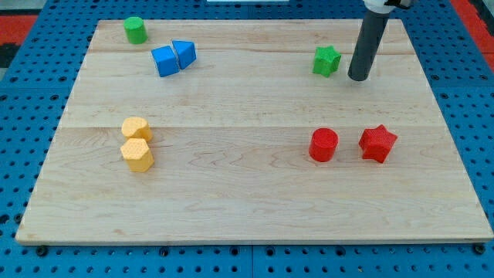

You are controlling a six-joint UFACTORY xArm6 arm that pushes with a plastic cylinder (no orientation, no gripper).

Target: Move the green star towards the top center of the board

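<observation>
The green star [326, 61] lies on the wooden board [247, 185] near the view's top right. My tip [358, 78] rests on the board just to the right of the star, a small gap apart, slightly lower in the view. The dark rod rises from the tip to the view's top edge.
A green cylinder [136, 30] stands at the top left. A blue cube [165, 60] and a blue triangular block [184, 52] touch near it. Two yellow blocks [137, 144] sit at the left. A red cylinder [323, 144] and red star [377, 143] sit at the lower right.
</observation>
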